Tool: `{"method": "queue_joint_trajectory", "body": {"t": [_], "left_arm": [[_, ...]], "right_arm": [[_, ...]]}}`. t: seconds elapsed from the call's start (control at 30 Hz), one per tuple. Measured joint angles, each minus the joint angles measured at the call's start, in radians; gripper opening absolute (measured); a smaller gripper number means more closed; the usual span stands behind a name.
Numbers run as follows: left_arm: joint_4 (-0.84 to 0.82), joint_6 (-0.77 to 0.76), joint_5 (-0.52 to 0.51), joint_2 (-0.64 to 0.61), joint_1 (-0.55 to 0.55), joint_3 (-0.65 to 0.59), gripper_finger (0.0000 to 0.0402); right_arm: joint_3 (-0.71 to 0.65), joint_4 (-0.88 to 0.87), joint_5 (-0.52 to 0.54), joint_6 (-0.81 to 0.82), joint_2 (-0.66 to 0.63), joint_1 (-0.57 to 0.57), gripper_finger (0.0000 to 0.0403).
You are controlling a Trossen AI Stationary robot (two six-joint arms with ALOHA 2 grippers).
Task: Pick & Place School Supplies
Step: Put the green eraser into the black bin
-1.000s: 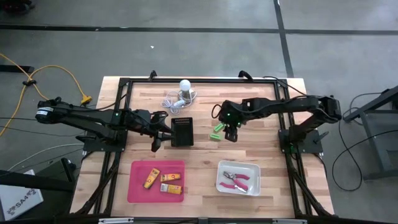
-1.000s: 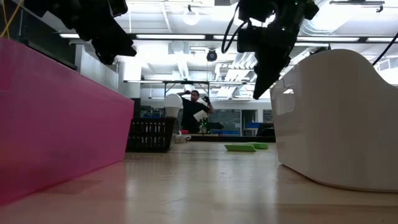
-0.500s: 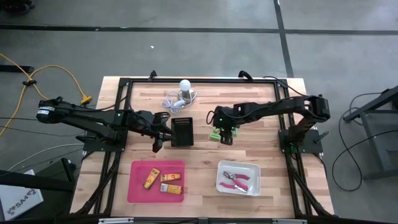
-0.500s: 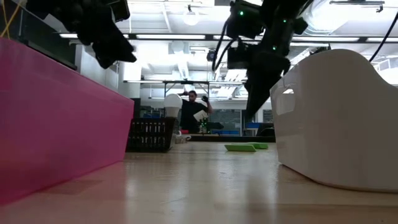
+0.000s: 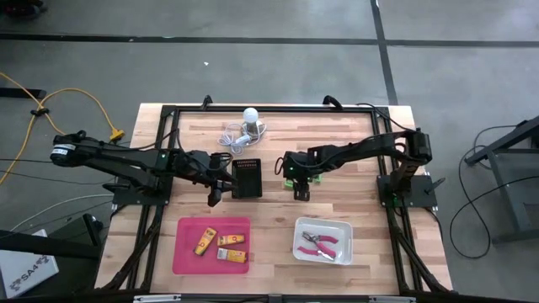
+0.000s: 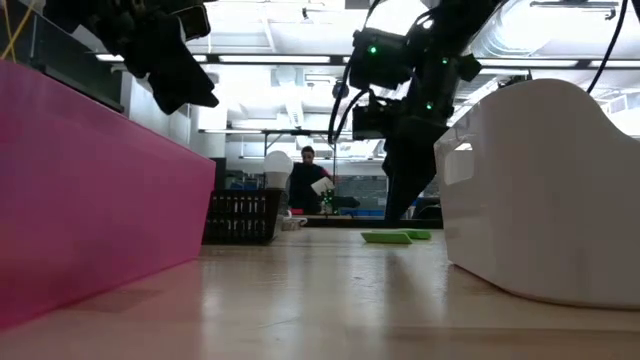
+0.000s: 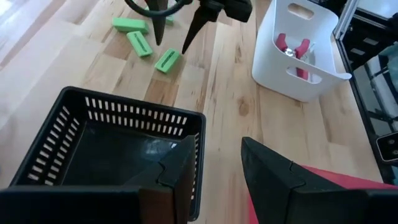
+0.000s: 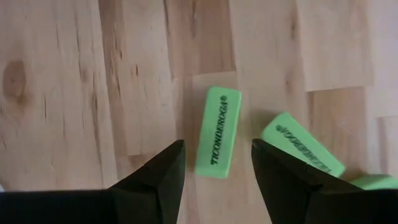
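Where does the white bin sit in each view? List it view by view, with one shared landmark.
High view: white bin at lower centre-right.
Low view: white bin fills the right side, near the camera.
Left wrist view: white bin at upper right.
Right wrist view: not in it.
Shared landmark: the green erasers, in the low and both wrist views.

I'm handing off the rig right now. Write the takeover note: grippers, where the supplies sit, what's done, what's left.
Right gripper: open, empty, poised over a green eraser on the bare table.
Left gripper: open, empty, waiting at the black basket.
Done: three yellow-orange pieces lie in the pink tray; the pink-handled tool lies in the white bin.
Left: all four green erasers are loose between the basket and the right arm.
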Motion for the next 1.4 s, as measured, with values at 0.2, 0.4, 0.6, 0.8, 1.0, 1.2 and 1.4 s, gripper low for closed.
{"method": "queue_joint_trajectory", "body": {"t": [0.2,0.4,0.6,0.8,1.0,1.2,1.4], "left_arm": [[0.001,0.000,0.000,0.000,0.000,0.000,0.0127],[0.001,0.000,0.000,0.000,0.000,0.000,0.0127],[0.000,0.000,0.000,0.000,0.000,0.000,0.0127],[0.000,0.000,0.000,0.000,0.000,0.000,0.0127],[0.000,0.000,0.002,0.000,0.000,0.000,0.0127],[0.000,-0.006,0.003,0.000,0.000,0.000,0.0127],[-0.001,-0.008,0.005,0.000,-0.006,0.000,0.0127]], "right_arm": [[0.000,0.009,0.002,0.008,0.008,0.019,0.0174],[0.000,0.009,0.004,0.031,0.025,0.025,0.0174],[0.000,0.011,0.029,0.035,0.052,0.026,0.0174],[0.000,0.016,0.038,0.035,0.051,0.026,0.0174],[0.000,0.024,0.046,0.035,0.051,0.026,0.0174],[0.000,0.030,0.054,0.035,0.053,0.026,0.0174],[0.003,0.042,0.046,0.053,0.100,0.026,0.0174]]}}
